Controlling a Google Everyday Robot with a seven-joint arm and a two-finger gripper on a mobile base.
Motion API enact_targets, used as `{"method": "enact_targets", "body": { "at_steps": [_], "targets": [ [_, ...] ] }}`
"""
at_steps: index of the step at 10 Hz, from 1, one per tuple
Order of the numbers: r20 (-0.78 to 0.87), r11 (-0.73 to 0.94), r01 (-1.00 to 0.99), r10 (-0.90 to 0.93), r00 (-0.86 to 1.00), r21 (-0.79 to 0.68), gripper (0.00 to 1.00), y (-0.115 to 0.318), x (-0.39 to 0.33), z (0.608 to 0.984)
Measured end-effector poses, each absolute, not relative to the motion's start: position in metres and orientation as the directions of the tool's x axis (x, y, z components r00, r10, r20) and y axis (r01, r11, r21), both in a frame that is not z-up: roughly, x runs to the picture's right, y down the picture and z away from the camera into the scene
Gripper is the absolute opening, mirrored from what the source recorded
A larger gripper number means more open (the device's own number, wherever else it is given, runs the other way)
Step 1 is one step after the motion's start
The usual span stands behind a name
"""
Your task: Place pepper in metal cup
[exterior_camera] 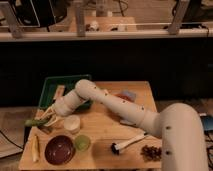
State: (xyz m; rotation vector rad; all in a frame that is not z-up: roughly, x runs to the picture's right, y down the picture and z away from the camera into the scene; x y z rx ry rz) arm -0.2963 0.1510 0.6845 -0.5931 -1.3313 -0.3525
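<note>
My gripper [46,118] is at the left side of the wooden table [110,131], just left of the cream cup [72,123]. It is shut on the long green pepper [35,121], which sticks out to the left, lying nearly level. The small dark metal cup [45,129] shows partly right under the gripper and the pepper. The pepper is held well above the cup's rim, not inside it.
A green tray [59,89] stands behind the gripper. A maroon bowl [59,149], a lime-green cup [82,142] and a pale corn-like stick [35,148] lie at the front left. A brush [127,143], a brown clump [150,152] and a packet [126,95] are to the right.
</note>
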Motion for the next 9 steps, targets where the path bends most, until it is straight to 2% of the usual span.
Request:
{"method": "enact_targets", "body": {
  "at_steps": [4, 9],
  "targets": [
    [0.974, 0.760, 0.612, 0.139, 0.177, -0.219, 0.00, 0.157, -0.321, 0.677],
    [0.947, 0.724, 0.610, 0.239, 0.216, -0.322, 0.00, 0.160, -0.325, 0.681]
  ]
}}
